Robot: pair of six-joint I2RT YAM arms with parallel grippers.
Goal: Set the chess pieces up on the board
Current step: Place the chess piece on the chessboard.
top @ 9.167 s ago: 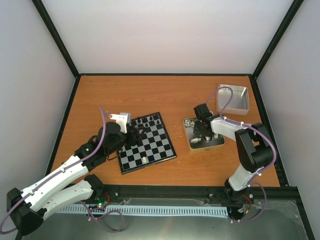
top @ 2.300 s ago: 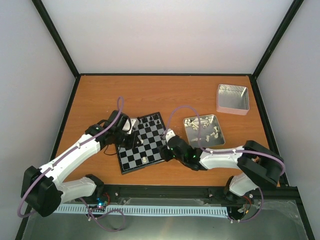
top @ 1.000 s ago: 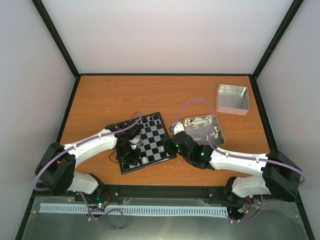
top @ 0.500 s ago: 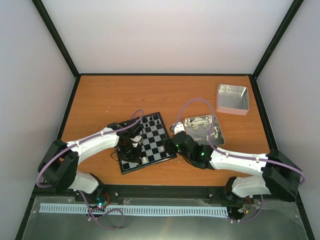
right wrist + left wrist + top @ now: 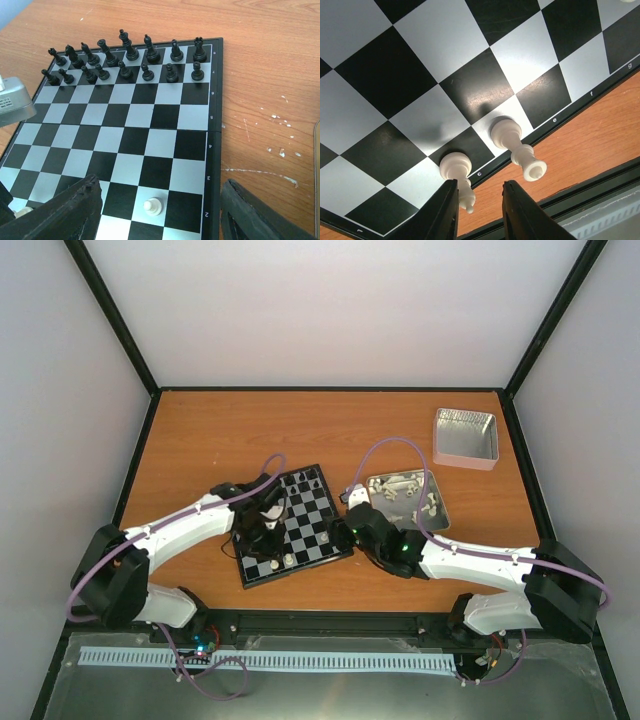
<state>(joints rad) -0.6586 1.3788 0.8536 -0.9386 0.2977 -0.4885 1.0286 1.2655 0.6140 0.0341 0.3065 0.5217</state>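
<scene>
The board (image 5: 318, 528) lies at the table's middle, with black chessmen (image 5: 125, 55) filling its two far rows. Two cream-white chess pieces stand on its near edge row: a bishop (image 5: 457, 170) and a taller piece (image 5: 512, 142). A white pawn (image 5: 152, 206) stands one row in. My left gripper (image 5: 480, 212) hangs open right over the bishop, whose tip sits by the left finger (image 5: 442, 210), clear of the other. In the top view the left gripper (image 5: 264, 538) is over the board's near left part. My right gripper (image 5: 161, 189) is open and empty, low at the board's right edge.
A silver tin (image 5: 432, 523) holding several white pieces lies right of the board, close behind the right arm. A second silver tin (image 5: 466, 437) stands at the back right. Black frame posts (image 5: 120, 335) and white walls close the table in.
My left gripper's jaws have parted, letting go of the white bishop, which now stands on the near row. The right arm has stayed still.
</scene>
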